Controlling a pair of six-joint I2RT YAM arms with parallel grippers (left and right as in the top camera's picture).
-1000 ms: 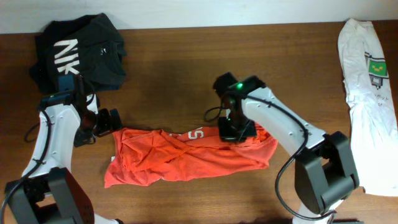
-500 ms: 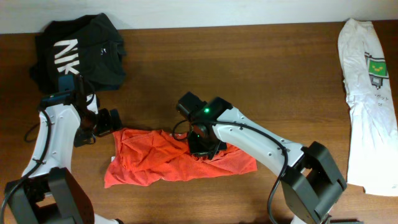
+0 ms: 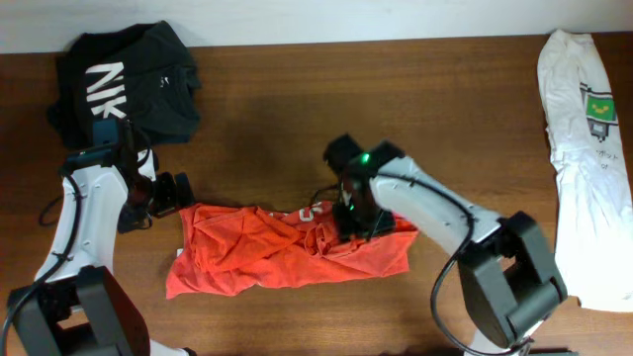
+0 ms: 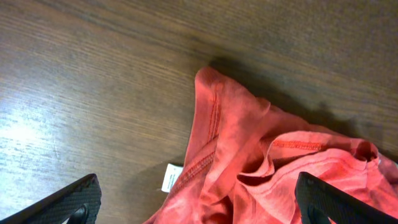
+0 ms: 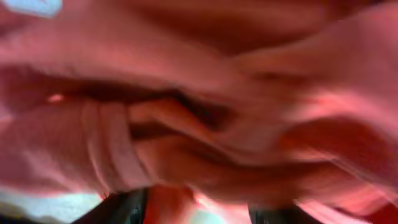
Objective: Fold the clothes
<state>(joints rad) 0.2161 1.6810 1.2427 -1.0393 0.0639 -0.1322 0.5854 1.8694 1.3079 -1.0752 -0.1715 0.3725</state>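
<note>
The clothes here are an orange-red T-shirt (image 3: 247, 252) lying crumpled in a long band on the wooden table, with a bit of white lettering (image 3: 309, 212) showing on top. My left gripper (image 3: 176, 195) sits at the shirt's upper-left corner. Its jaws are wide open, and the corner hem (image 4: 261, 149) and a white label (image 4: 169, 177) lie between them. My right gripper (image 3: 354, 225) is moving a little above the shirt's right-middle folds. In the blurred right wrist view, cloth (image 5: 217, 93) fills the picture. The right gripper (image 5: 199, 211) has its fingers apart, with fabric showing in the gap.
A black garment with white letters (image 3: 129, 79) lies at the back left, just behind the left arm. A white garment with a green print (image 3: 584, 129) lies along the right edge. Bare wooden table (image 3: 297, 109) spreads behind the shirt.
The right gripper dragged the shirt's right end leftward, then came back right a little with its jaws parting. The shirt band is shorter. The left arm has not moved.
</note>
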